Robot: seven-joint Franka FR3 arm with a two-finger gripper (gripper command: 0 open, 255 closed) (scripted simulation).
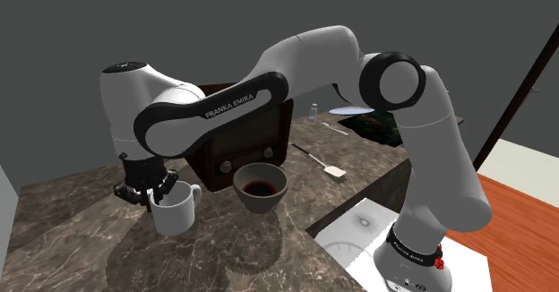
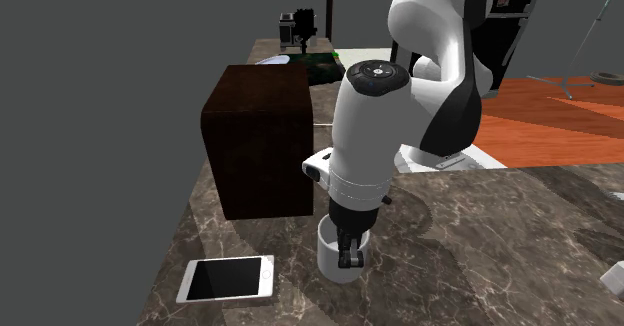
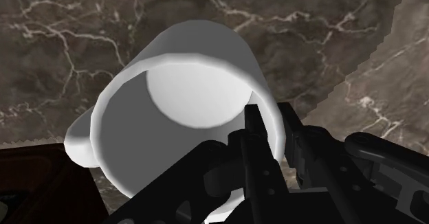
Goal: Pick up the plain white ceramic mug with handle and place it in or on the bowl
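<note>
Mug (image 1: 178, 211), one; bowl (image 1: 261, 201), one (apart)

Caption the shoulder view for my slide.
Franka gripper clasps the rim of the white mug on the marble counter, beside a grey bowl and a wooden radio.
</note>
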